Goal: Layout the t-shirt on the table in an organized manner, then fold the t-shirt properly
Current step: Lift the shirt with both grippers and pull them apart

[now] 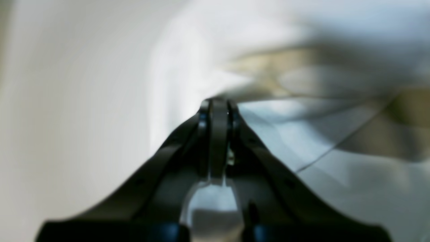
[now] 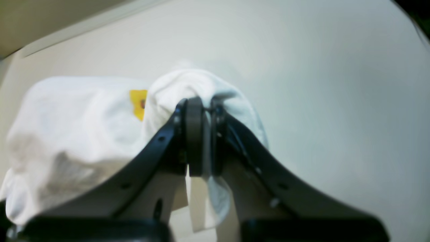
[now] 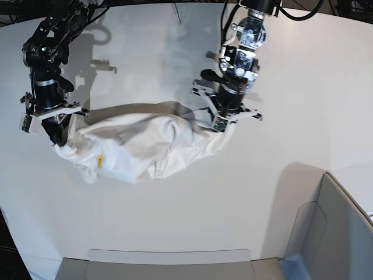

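Note:
The white t-shirt (image 3: 145, 146) is bunched and stretched in a sagging band across the white table (image 3: 175, 221). Its two ends are lifted by the grippers. My right gripper (image 3: 58, 135) is at the shirt's left end and shut on a fold of the cloth. The right wrist view shows that gripper (image 2: 201, 104) pinching the t-shirt (image 2: 74, 111), with a yellow bit of print (image 2: 138, 103) beside it. My left gripper (image 3: 224, 125) is shut on the shirt's right end. In the blurred left wrist view its jaws (image 1: 218, 101) are together, with the t-shirt (image 1: 289, 134) just past them.
A grey-white plastic bin (image 3: 326, 233) stands at the front right corner, and its low wall (image 3: 169, 262) runs along the front edge. Bare table (image 2: 319, 84) stretches to the right of the shirt in the right wrist view. Cables hang at the back.

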Robot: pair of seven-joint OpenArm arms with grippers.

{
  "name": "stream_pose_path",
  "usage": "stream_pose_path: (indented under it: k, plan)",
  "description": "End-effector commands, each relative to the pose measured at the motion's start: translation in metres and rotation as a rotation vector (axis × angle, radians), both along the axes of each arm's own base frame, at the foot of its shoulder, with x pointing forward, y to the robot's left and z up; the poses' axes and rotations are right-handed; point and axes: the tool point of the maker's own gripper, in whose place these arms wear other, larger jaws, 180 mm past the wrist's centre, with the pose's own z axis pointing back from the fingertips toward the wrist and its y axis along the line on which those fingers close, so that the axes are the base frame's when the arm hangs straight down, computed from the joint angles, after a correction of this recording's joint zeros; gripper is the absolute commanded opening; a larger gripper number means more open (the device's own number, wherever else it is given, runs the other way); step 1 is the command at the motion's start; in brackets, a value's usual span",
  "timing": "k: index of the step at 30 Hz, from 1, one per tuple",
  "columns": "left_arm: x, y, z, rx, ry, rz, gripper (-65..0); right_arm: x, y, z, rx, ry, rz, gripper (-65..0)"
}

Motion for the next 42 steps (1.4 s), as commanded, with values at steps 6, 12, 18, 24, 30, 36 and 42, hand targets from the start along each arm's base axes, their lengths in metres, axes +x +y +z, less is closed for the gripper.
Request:
stream_pose_path:
  k: [6,12,18,24,30,36,42]
  plan:
    - [0.046,0.065,0.068,0.001,-0.199,0.176,-65.0,0.026,0.038,0.043,-0.061,-0.147,0.17,-65.0]
    - [0.072,0.128,0.127,0.003,-0.351,0.34,-65.0,0.049,0.069,0.079,-0.114,-0.245,0.289,-65.0]
    - [0.074,0.169,0.187,0.011,-0.502,0.444,-65.0,0.064,0.071,0.113,-0.136,-0.337,0.294,-65.0]
    - [0.058,0.138,0.142,0.04,-0.365,0.245,-64.9,0.058,0.074,0.096,-0.125,-0.289,0.302,-65.0]
    - [-0.002,0.09,0.091,0.023,-0.205,0.052,-49.0,0.051,0.07,0.05,-0.09,-0.168,0.303,-65.0]
    - [-0.03,0.078,0.078,0.038,-0.141,-0.013,-41.4,0.048,0.072,0.037,-0.08,-0.133,0.309,-65.0]
    - [-0.038,0.075,0.066,0.089,-0.066,-0.129,-34.1,0.047,0.072,0.036,-0.076,-0.131,0.309,-65.0]
